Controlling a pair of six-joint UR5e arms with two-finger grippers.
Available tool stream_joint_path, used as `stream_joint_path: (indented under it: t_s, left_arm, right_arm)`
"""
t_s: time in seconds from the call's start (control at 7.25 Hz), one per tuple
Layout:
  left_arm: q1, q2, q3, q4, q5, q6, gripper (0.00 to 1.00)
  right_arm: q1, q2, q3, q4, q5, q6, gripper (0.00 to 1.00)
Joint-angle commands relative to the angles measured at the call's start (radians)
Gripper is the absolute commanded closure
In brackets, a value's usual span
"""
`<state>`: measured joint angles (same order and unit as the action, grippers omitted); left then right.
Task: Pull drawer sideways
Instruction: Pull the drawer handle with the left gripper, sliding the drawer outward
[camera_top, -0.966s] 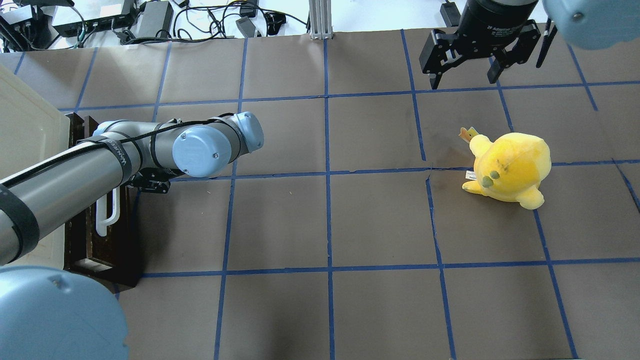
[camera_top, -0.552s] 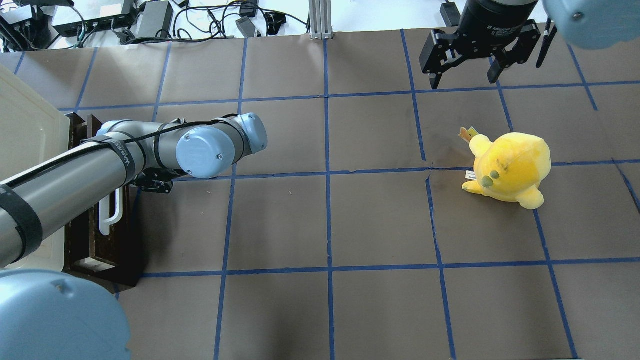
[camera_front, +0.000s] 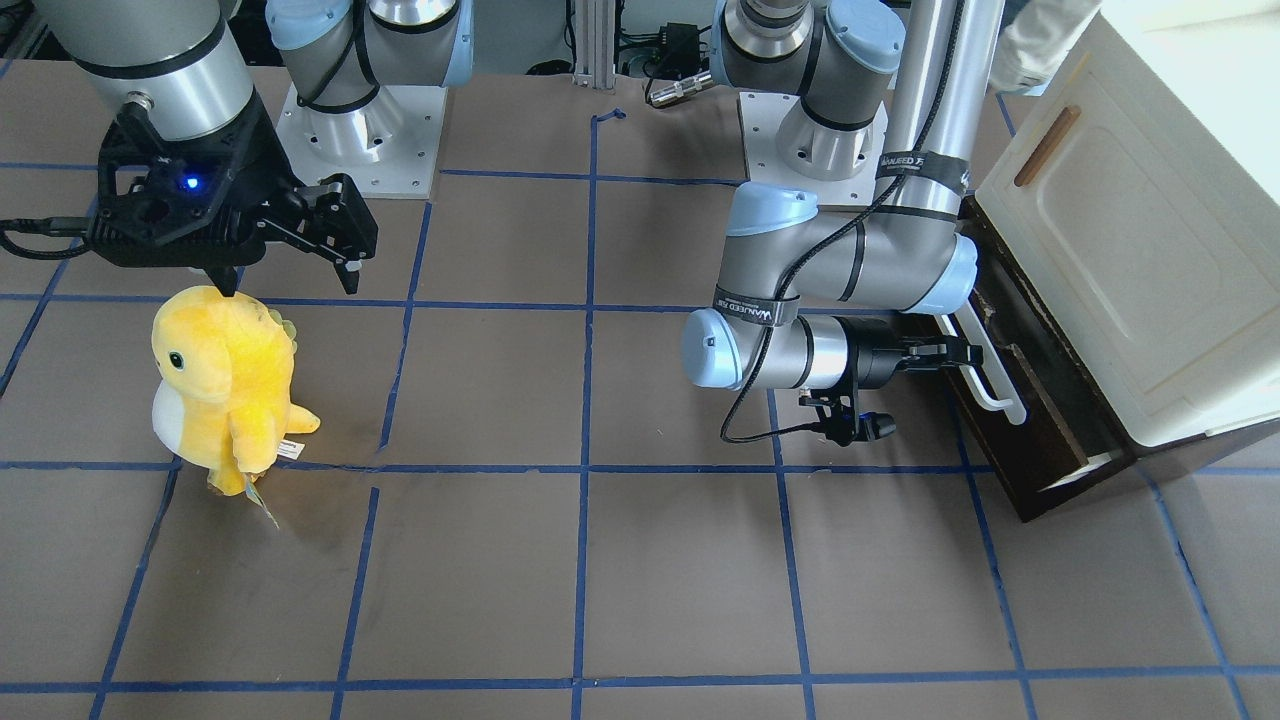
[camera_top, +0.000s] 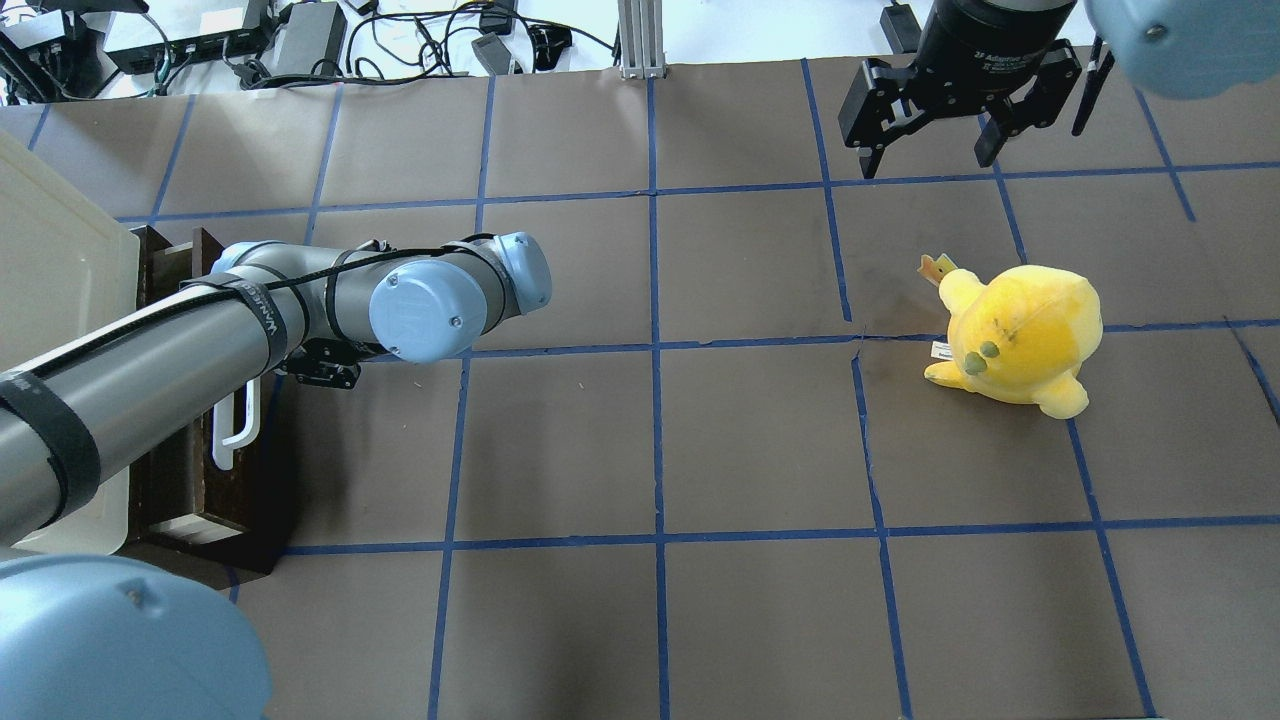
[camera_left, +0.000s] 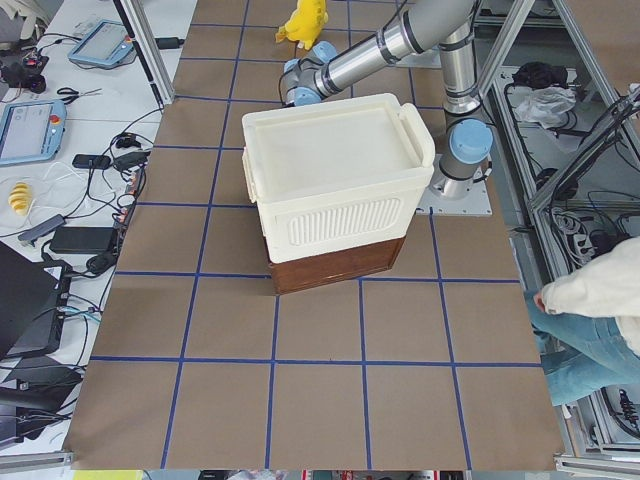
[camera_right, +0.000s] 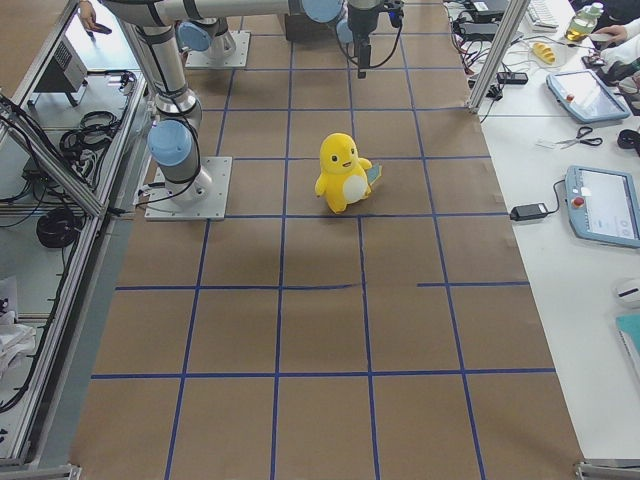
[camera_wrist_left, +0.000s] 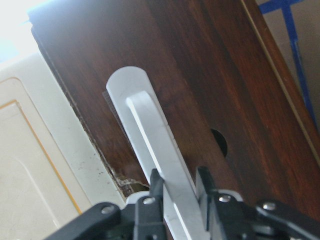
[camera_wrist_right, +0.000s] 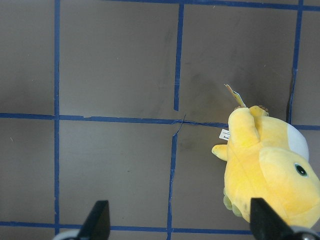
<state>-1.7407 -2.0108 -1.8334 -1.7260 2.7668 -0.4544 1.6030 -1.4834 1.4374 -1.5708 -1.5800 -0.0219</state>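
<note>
The dark-brown drawer (camera_front: 1003, 440) sticks partly out from under the cream-white cabinet (camera_front: 1120, 250) at the table's left end; it also shows in the overhead view (camera_top: 205, 495). Its long white bar handle (camera_front: 990, 375) runs along the front. My left gripper (camera_front: 960, 351) reaches in sideways and is shut on that handle. In the left wrist view my left gripper (camera_wrist_left: 177, 182) has its black fingers on both sides of the white bar (camera_wrist_left: 150, 125). My right gripper (camera_top: 925, 150) hangs open and empty over the far right of the table.
A yellow plush toy (camera_top: 1020, 335) stands on the right half of the brown mat, just below my right gripper (camera_front: 288, 272); it also shows in the right wrist view (camera_wrist_right: 270, 170). Cables and power boxes (camera_top: 300, 40) lie beyond the far edge.
My left arm has moved to the right with the handle in its grip. The drawer has slid further out from under the cabinet. The right arm has not moved.
</note>
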Motion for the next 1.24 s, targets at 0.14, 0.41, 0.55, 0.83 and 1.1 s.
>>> stream_joint_path:
  t_s: [0.14,0.41,0.55,0.83,1.1]
  left_arm:
    - [-0.017,0.000,0.000,0.002,-0.001,-0.001,0.91]
    - [-0.022,0.000,0.000,0.003,-0.003,0.000,0.91]
    - [-0.023,0.001,0.000,0.003,-0.001,0.000,0.91]
    - [-0.034,0.001,0.002,0.003,-0.001,0.000,0.91]
    - [-0.040,0.000,0.006,0.000,-0.003,0.000,0.91]
  right_arm:
    - [0.000,0.000,0.000,0.000,0.000,0.000,0.00]
    - [0.000,0.000,0.000,0.000,0.000,0.000,0.00]
    - [0.000,0.000,0.000,0.000,0.000,0.000,0.00]
    - [0.000,0.000,0.000,0.000,0.000,0.000,0.00]
    - [0.002,0.000,0.000,0.000,0.000,0.000,0.00]
